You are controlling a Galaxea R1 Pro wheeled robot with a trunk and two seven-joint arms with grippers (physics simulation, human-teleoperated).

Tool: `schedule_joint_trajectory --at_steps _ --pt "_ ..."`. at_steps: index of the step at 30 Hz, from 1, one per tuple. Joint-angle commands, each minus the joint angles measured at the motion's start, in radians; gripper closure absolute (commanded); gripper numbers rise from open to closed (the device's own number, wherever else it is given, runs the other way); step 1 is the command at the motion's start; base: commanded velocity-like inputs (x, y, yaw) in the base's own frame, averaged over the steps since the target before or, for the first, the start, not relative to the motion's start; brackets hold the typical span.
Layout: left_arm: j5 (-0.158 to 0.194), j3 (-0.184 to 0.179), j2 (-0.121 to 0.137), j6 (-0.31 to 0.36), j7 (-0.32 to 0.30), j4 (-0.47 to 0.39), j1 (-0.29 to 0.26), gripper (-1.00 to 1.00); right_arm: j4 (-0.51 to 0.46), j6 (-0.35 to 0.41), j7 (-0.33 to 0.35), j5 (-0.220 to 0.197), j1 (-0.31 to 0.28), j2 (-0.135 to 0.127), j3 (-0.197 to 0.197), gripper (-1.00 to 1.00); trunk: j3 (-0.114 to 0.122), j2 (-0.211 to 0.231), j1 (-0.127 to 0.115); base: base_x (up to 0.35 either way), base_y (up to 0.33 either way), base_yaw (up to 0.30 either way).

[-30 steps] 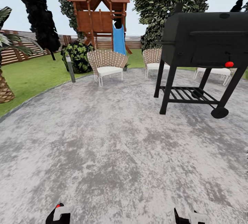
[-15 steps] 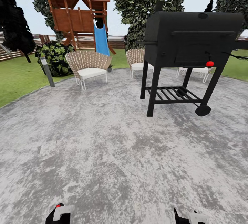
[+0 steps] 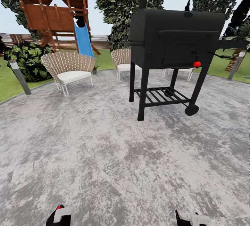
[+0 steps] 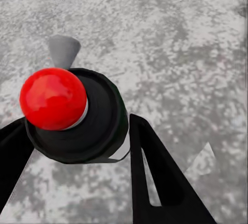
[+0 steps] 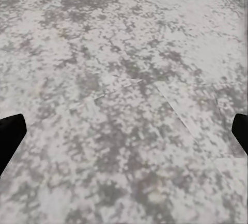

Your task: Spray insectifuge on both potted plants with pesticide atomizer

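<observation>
My left gripper (image 4: 75,126) is shut on the pesticide atomizer (image 4: 98,126), seen end-on as a dark round body with a red knob, a white sliver and a grey tip. It also shows low in the head view as my left gripper (image 3: 59,216), by a red dot. My right gripper (image 5: 125,131) is open over bare patio stone and is at the head view's lower edge as right gripper (image 3: 189,219). A small potted plant (image 3: 94,69) stands far off beside a wicker chair. The garden patio (image 3: 104,149) lies all around me.
A black barbecue grill (image 3: 170,49) on legs stands ahead, slightly right. Two wicker chairs (image 3: 67,67) (image 3: 122,59) sit behind it, with a wooden play tower and blue slide (image 3: 82,40), a bush (image 3: 26,59), two lamp posts (image 3: 20,77) and lawn beyond.
The camera has turned right, so the whole scene has slid left, and the grill is nearer the middle. Both grippers hold the same pose.
</observation>
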Motion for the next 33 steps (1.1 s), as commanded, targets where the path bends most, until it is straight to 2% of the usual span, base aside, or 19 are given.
schedule_joint_trajectory --at_steps 1,8,33 --pt "-0.011 0.003 0.000 -0.003 0.005 0.001 0.000 1.00 0.001 -0.003 0.000 0.004 -0.001 0.000 -0.004 -1.00 -0.001 0.000 0.000 0.333 0.164 -0.277" --pt "-0.011 0.003 0.000 -0.003 0.005 0.001 0.000 1.00 0.001 -0.003 0.000 0.004 -0.001 0.000 -0.004 -1.00 -0.004 0.000 0.000 0.334 0.092 -0.277" --pt "-0.011 0.003 0.000 -0.003 0.005 0.001 0.000 1.00 0.000 -0.003 -0.003 0.003 -0.001 0.000 -0.005 -1.00 -0.015 0.000 0.000 0.337 0.001 -0.275"
